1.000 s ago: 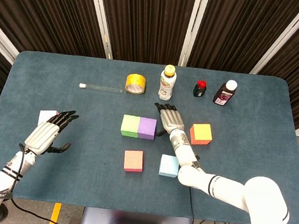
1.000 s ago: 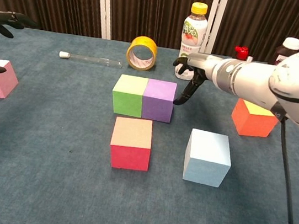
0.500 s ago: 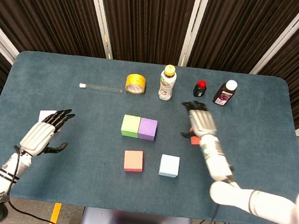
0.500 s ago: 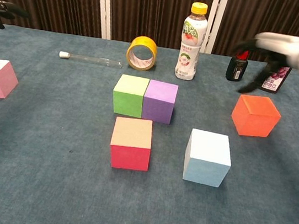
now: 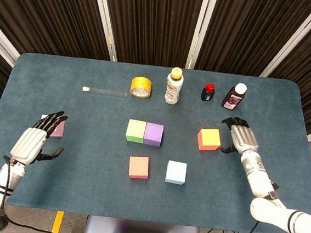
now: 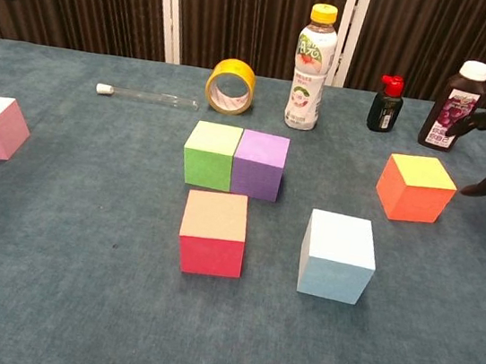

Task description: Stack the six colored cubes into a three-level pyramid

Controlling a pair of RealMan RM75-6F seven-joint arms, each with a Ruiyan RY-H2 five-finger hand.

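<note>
- You are at the base-building step: the green cube (image 5: 135,130) and the purple cube (image 5: 153,133) sit touching side by side in the middle of the table (image 5: 86,154), and a third cube has yet to join them to finish the bottom row.
- Your right hand (image 5: 241,137) sits just beside the orange cube (image 5: 209,139), on its outer side, fingers spread and holding nothing. The orange cube looks like the next one to take.
- Your left hand (image 5: 33,139) is also empty with fingers apart, hovering over the near corner of the pink cube (image 5: 56,129) at the left of the table.
- The red cube (image 5: 138,167) and the light blue cube (image 5: 176,172) stand apart from each other in the front row, both free.
- For the next move, you would close the right hand around the orange cube's sides and set it flush against the purple cube, in line with the pair. Keep it square, since a crooked base would unsettle the upper levels.
- Hard to see: from the chest camera your right hand is cut off at the frame edge, only fingertips showing, and your left hand barely shows at all.
- The pink cube is partly covered by your left hand from above.
- Whether your right fingers touch the orange cube cannot be told.
</note>
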